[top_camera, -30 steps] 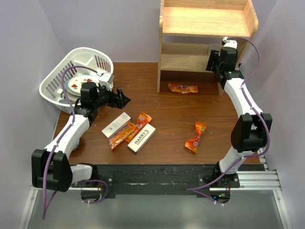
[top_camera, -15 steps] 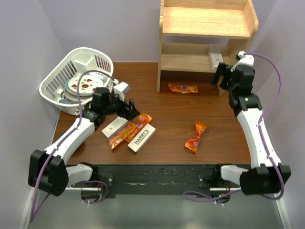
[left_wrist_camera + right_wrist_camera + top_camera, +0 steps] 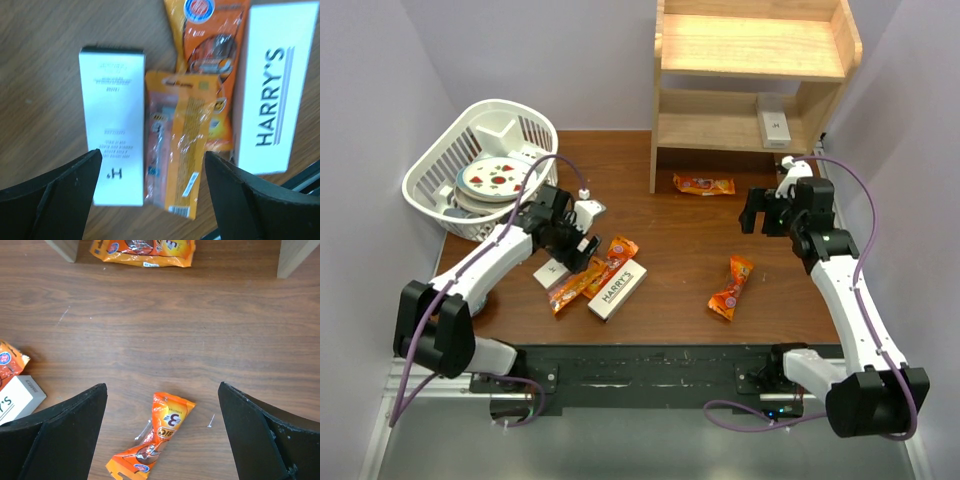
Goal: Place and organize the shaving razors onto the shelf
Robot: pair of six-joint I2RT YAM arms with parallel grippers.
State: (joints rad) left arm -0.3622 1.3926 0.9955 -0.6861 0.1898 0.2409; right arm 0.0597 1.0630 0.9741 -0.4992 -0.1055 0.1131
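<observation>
Wide open, the left gripper (image 3: 152, 154) hangs over the H' razor box (image 3: 112, 125), with the HARRY'S razor box (image 3: 272, 85) just outside it, both well off the shelf (image 3: 720, 130). A third razor box (image 3: 775, 125) lies on its lower level, beyond the open right gripper (image 3: 759, 212).

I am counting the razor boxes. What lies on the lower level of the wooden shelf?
One white razor box lies at the right end of the lower level of the shelf. The back of this level is in view below the upper board.
</observation>
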